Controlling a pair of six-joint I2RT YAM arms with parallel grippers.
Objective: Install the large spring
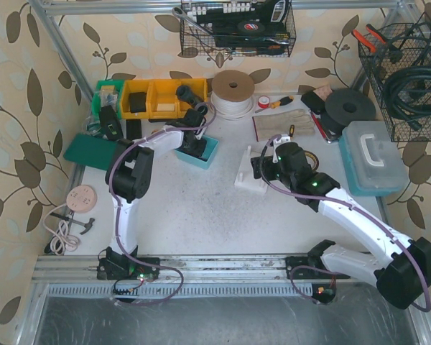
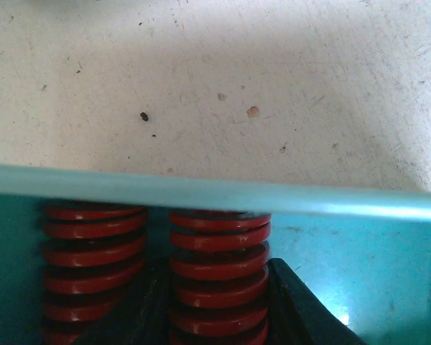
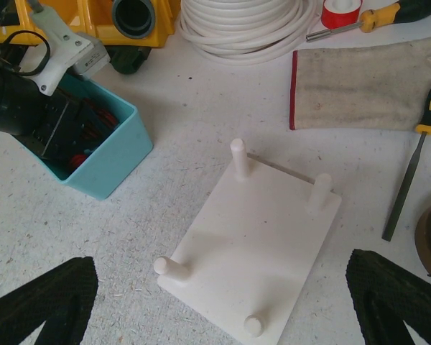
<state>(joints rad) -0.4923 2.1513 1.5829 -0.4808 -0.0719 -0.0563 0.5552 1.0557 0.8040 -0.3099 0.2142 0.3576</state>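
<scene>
– Speckled white table (image 1: 201,215), leaf-print walls on three sides of it. What is on the left side?

– The left gripper (image 2: 219,287) is down inside a teal bin (image 2: 215,192). Its black fingers (image 2: 302,309) stand on either side of a red spring (image 2: 219,244), and both touch the coils, so the jaws are pinching it.

– Is that spring lifted out?

– No, it lies in the bin. The bin's rim runs across just beyond the fingertips, and the far end of the spring is hidden behind it. A second red spring (image 2: 93,244) lies just left of the left jaw, alongside the first. Whether the two touch, I cannot tell.

– And further right?

– A white plate (image 3: 258,244) lies flat on the table, well apart from the bin. It has four upright pegs (image 3: 238,154), one near each corner.

– Where is the other arm?

– The right gripper (image 3: 223,291) hovers over the near end of that plate. Its jaws are spread wide with nothing in them, and the plate shows between them and stretches away beyond them.

– Anything past it?

– Straight ahead, beyond the plate, is a coil of white cord (image 3: 244,25). Ahead of the right jaw lies a file (image 3: 409,180) with a black-and-yellow handle, and beyond the file is a work glove (image 3: 366,83) with a red edge.
</scene>
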